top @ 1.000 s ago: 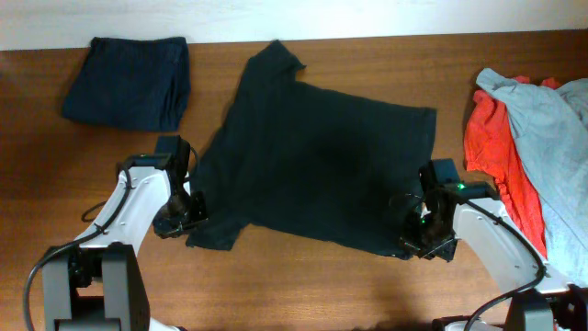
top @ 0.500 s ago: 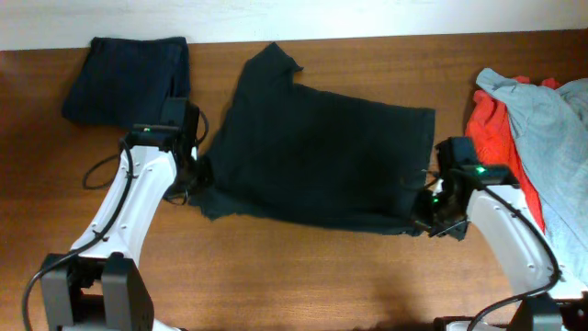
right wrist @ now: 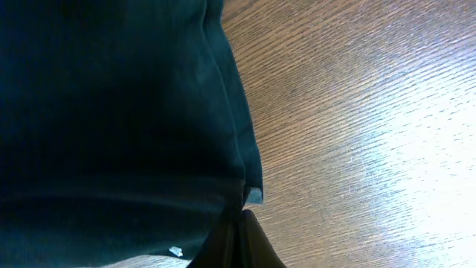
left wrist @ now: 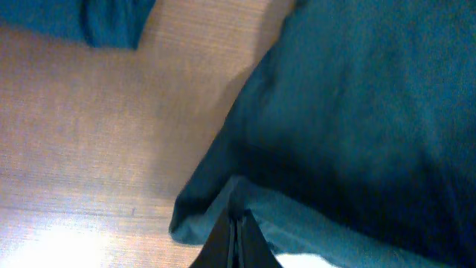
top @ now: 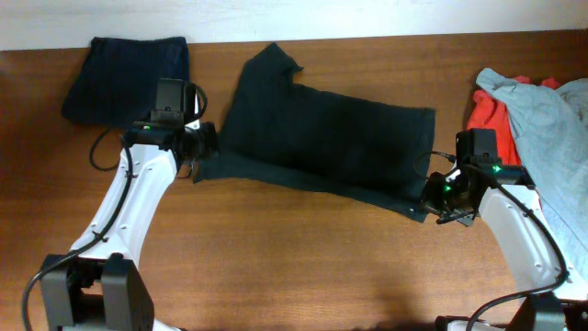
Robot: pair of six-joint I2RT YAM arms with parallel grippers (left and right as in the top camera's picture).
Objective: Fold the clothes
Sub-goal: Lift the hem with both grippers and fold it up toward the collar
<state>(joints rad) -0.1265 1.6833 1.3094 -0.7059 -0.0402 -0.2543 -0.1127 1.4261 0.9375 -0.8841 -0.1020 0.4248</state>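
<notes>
The large black T-shirt (top: 322, 142) lies across the middle of the table, its near edge lifted and carried toward the far edge. My left gripper (top: 195, 156) is shut on the shirt's left near edge; the left wrist view shows the cloth (left wrist: 349, 112) pinched at the closed fingertips (left wrist: 236, 223). My right gripper (top: 436, 204) is shut on the right near corner; the right wrist view shows the hem (right wrist: 149, 112) held at the closed tips (right wrist: 242, 223), with a tiny white mark (right wrist: 175, 251) beside them.
A folded navy garment (top: 129, 81) lies at the far left. A pile of red cloth (top: 491, 147) and pale grey-blue cloth (top: 551, 119) sits at the right edge. Bare wooden table (top: 303, 267) fills the near half.
Both grippers have moved away from the near edge toward the far side, carrying the shirt's near edge with them, so the shirt now looks narrower front to back.
</notes>
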